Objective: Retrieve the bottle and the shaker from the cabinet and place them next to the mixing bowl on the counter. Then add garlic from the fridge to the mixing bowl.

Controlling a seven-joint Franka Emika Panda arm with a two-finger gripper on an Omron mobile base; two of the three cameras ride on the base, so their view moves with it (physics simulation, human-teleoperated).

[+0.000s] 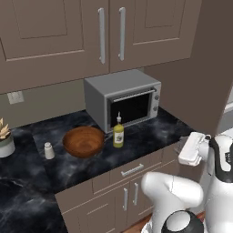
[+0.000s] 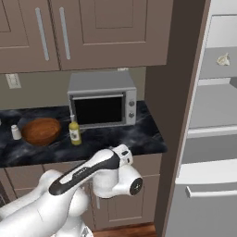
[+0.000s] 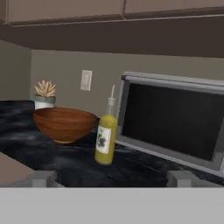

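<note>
The yellow bottle (image 1: 118, 135) (image 2: 74, 133) (image 3: 106, 141) stands upright on the black counter (image 1: 150, 134), between the brown mixing bowl (image 1: 83, 141) (image 2: 40, 131) (image 3: 64, 124) and the microwave. On the bowl's other side is the small white shaker (image 1: 48, 151) (image 2: 15, 132). The cabinet (image 1: 68, 36) above has its doors closed. A garlic bulb (image 2: 223, 59) lies on an upper fridge shelf. My gripper (image 3: 112, 178) is open and empty, held off the counter's front edge and facing the bottle from some distance.
A grey microwave (image 1: 125, 98) (image 3: 175, 118) sits at the back right of the counter. A potted succulent (image 1: 4, 139) (image 3: 45, 94) stands at the far left. A tall brown panel (image 2: 173, 115) separates the counter from the open fridge (image 2: 213, 139).
</note>
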